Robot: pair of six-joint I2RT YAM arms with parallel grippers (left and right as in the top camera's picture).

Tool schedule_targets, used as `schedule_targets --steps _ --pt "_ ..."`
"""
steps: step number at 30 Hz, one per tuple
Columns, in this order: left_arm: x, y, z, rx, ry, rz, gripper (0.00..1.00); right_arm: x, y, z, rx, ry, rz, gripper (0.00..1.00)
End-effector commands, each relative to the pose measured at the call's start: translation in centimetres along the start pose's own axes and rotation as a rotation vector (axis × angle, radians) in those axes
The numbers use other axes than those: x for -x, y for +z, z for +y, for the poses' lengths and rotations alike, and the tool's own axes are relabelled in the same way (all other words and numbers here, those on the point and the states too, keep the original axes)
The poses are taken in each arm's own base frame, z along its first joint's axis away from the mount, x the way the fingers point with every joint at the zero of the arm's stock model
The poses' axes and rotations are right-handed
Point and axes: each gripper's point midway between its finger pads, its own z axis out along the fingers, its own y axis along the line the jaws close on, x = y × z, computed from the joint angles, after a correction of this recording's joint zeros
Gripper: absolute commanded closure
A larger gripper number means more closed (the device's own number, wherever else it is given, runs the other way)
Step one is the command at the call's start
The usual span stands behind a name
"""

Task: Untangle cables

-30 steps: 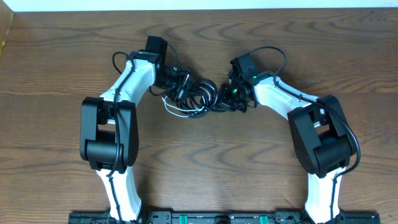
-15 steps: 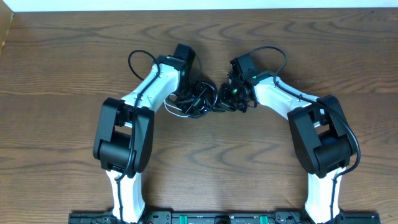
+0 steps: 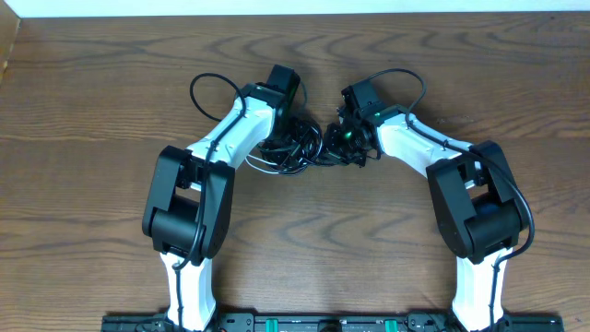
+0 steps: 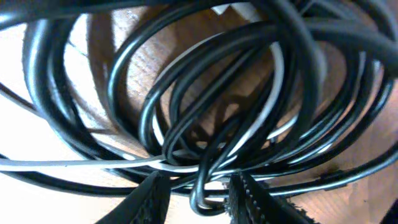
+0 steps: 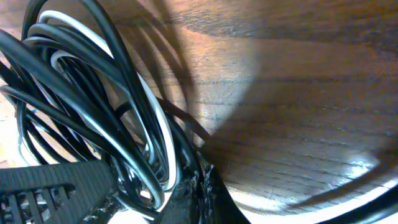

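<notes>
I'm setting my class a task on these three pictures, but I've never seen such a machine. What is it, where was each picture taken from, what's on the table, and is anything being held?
These are two robot arms standing at the near edge of a wooden table: the left arm and the right arm, white with black joints. The wide picture looks straight down from above. The two close-ups come from small cameras on the wrists, so each shows its own hand's fingers at the bottom edge. Between the arms lies a knot of thin cables, mostly black with a white one among them. The right hand is shut on at most one thin strand of the knot. The left hand has its fingers apart, with a black loop sitting in the gap, not pinched as far as I can see.
</notes>
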Motion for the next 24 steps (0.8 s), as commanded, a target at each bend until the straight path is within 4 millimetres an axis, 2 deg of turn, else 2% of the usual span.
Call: schedule_targets --steps 1,7,18,21,22,24 --pt "0.1 -0.2 -0.2 -0.001 0.000 -0.024 0.65 -0.6 1.2 -2.7 -0.089 0.024 0.005 0.98" --pt "0.0 -0.1 -0.2 0.000 -0.001 -0.016 0.71 -0.6 1.2 -2.8 -0.090 0.025 0.005 0.98" --pt "-0.5 1.1 0.2 0.029 0.008 -0.006 0.72 -0.6 1.2 -2.8 -0.090 0.024 0.005 0.98" --pt "-0.5 1.2 0.2 0.029 0.005 -0.006 0.81 -0.6 1.2 -2.8 -0.090 0.024 0.005 0.98" --pt "-0.5 1.2 0.1 0.027 0.006 -0.006 0.87 -0.6 1.2 -2.8 -0.090 0.024 0.005 0.98" --pt "-0.5 1.2 0.1 0.027 0.006 -0.006 0.89 -0.6 1.2 -2.8 -0.090 0.024 0.005 0.98"
